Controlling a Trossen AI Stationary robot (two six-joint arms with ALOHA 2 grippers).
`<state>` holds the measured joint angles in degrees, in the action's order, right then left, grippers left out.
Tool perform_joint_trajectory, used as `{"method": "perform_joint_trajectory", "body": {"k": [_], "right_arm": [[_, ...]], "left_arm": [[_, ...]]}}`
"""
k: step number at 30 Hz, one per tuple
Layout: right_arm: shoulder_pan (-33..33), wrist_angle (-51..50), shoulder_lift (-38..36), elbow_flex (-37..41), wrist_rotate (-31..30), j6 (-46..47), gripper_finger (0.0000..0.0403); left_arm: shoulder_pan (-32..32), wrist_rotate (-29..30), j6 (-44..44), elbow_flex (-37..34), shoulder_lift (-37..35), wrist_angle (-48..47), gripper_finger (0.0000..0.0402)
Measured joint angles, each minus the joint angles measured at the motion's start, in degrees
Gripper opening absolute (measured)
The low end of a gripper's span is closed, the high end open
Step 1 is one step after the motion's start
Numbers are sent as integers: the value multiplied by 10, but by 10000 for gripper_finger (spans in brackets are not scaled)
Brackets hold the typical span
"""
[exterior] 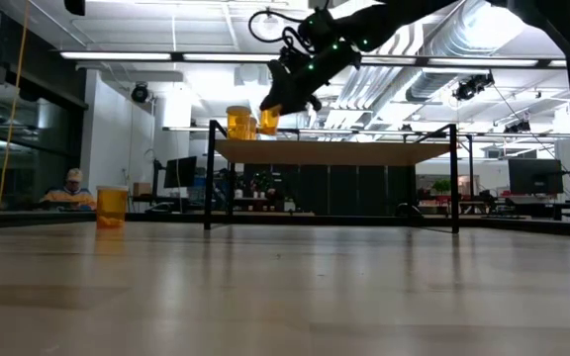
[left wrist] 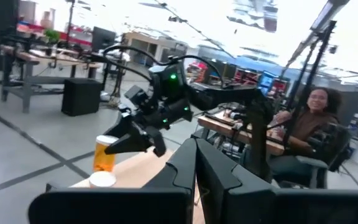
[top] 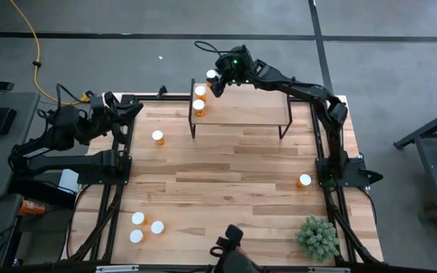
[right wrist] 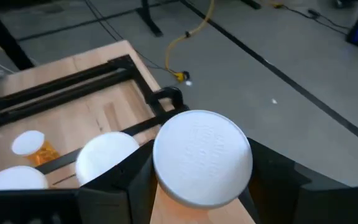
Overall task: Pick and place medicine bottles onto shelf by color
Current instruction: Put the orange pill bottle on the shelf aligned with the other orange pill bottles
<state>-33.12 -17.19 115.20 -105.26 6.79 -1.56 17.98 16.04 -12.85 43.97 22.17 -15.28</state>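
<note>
The shelf (top: pixel 241 111) stands at the table's far middle. Two orange medicine bottles with white caps (top: pixel 199 98) stand on its left end; they also show in the low view (exterior: pixel 237 122). My right gripper (top: pixel 215 80) is over the shelf's far left corner, shut on a third bottle (exterior: pixel 269 121), whose cap fills the right wrist view (right wrist: pixel 202 157). My left gripper (left wrist: pixel 196 167) is shut and empty at the table's far left (top: pixel 124 110). My right gripper pinches the bottle between its two fingers (right wrist: pixel 126 180), which stand on opposite sides of the body just under the white cap (right wrist: pixel 202 157). The fingers come slanting down from the table's right. The bottle (left wrist: pixel 104 155) hangs nearly upright, a little above the shelf board.
One bottle (top: pixel 158 137) stands on the table left of the shelf, one (top: pixel 304 181) near the right arm's base, and three (top: pixel 144 227) at the near left. A green plant (top: pixel 317 236) sits at the near right. A person (left wrist: pixel 309 121) sits beyond the table.
</note>
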Motion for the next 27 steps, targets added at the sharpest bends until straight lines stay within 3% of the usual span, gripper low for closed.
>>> {"method": "perform_joint_trajectory", "body": {"k": [12,24,27], "right_arm": [[13,125,33,29,28,17,197],[15,110,47,26,26,48,197],[19,99,47,26,0,29,197]], "left_arm": [[0,13,0,0,4,0,0],[0,13,15,0,4,0,0],[0,13,15,0,4,0,0]]}}
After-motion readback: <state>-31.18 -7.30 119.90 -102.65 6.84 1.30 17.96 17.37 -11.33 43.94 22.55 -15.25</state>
